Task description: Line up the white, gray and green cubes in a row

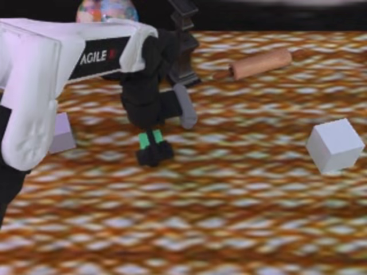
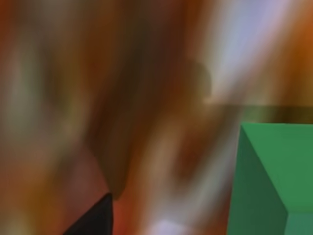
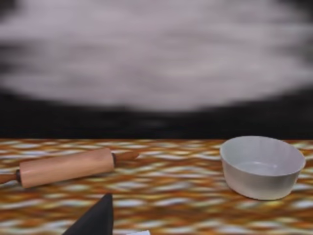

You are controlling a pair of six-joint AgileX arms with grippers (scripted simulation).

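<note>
The small green cube (image 1: 150,139) sits between the dark fingers of my left gripper (image 1: 153,152), left of the table's middle. In the left wrist view the green cube (image 2: 274,181) fills one side, and a wide gap separates it from the one visible finger (image 2: 95,220), so the gripper is open. The lavender-gray cube (image 1: 61,133) lies at the far left, partly hidden behind my left arm. The large white cube (image 1: 335,145) rests at the right. My right arm is out of the top view; its wrist view shows one dark finger (image 3: 98,219) set well off to one side.
A wooden rolling pin (image 1: 261,63) lies at the back right. A dark upright object (image 1: 183,43) stands behind my left gripper, and a colourful ball (image 1: 107,10) sits at the back edge. The right wrist view shows a white bowl (image 3: 262,166) beside the rolling pin (image 3: 66,167).
</note>
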